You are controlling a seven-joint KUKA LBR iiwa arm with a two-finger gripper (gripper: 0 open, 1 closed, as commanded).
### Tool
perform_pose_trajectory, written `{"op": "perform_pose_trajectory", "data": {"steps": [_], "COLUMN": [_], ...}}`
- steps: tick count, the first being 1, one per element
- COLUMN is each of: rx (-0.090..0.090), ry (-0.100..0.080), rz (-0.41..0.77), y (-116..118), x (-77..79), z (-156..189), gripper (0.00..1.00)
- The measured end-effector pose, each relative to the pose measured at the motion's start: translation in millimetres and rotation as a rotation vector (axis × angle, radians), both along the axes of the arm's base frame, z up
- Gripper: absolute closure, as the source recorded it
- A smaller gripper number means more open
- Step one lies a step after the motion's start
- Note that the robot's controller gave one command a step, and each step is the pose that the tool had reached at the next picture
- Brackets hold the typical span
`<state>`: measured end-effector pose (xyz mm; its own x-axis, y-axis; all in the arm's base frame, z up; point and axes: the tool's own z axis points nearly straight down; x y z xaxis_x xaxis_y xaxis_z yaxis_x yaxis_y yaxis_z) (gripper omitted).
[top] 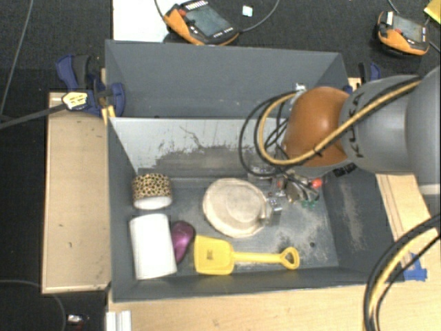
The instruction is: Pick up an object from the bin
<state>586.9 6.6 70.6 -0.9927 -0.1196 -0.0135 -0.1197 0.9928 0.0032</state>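
Grey bin (325,216) floor carries a round beige disc (231,209) just left of the gripper (273,207), perhaps touching; whether the gripper is open, I cannot tell.

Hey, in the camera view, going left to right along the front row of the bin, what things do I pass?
White cylinder → purple rounded piece → yellow toy shovel.
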Motion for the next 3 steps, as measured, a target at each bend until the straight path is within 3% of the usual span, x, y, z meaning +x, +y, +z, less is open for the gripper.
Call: {"op": "perform_pose_trajectory", "data": {"steps": [1,2,3], "rx": [0.002,-0.004,-0.004], "ry": [-0.008,-0.014,-0.013], "rz": [-0.006,0.325,0.266], "y": [-13.5,-15.0,-10.8], "x": [-18.5,-34.0,-34.3], "z": [0.8,0.7,0.5], "gripper": [0.00,0.00,0.00]}}
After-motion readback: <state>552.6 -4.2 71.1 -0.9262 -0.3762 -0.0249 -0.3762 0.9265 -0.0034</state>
